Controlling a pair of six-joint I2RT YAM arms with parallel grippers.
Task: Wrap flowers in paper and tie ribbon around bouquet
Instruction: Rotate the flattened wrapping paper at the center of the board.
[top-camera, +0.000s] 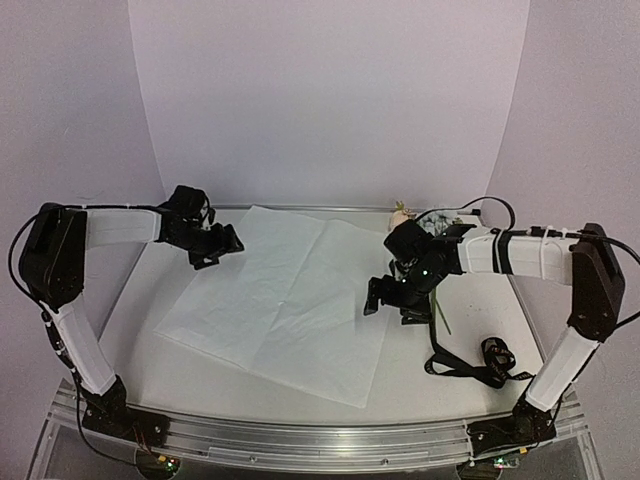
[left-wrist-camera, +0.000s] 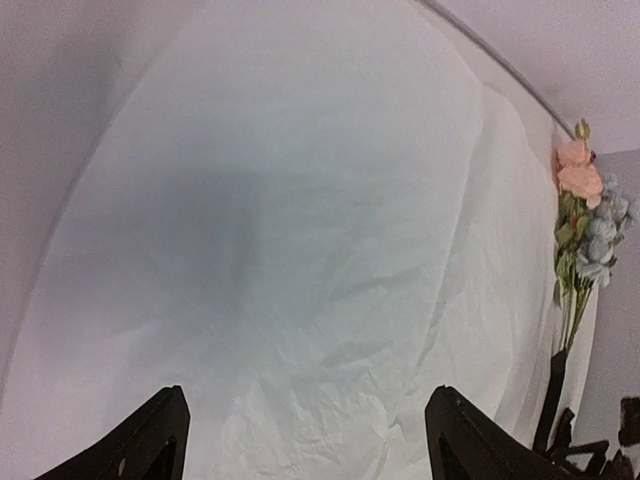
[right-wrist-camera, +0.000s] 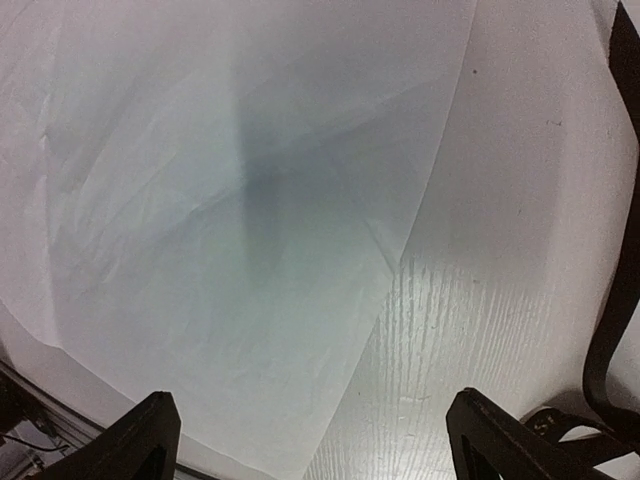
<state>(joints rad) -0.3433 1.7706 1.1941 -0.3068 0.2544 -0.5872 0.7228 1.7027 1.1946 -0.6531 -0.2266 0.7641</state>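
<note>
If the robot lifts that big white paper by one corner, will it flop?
Probably yes: the big thin white paper sheet shows soft creases, so it likely droops. It looks light and may slide on the smooth white table.

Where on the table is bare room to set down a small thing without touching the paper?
Bare table lies left of the paper, and a strip runs between its near corner and the front rail. The right side is crowded: flowers, ribbon and the right arm.
</note>
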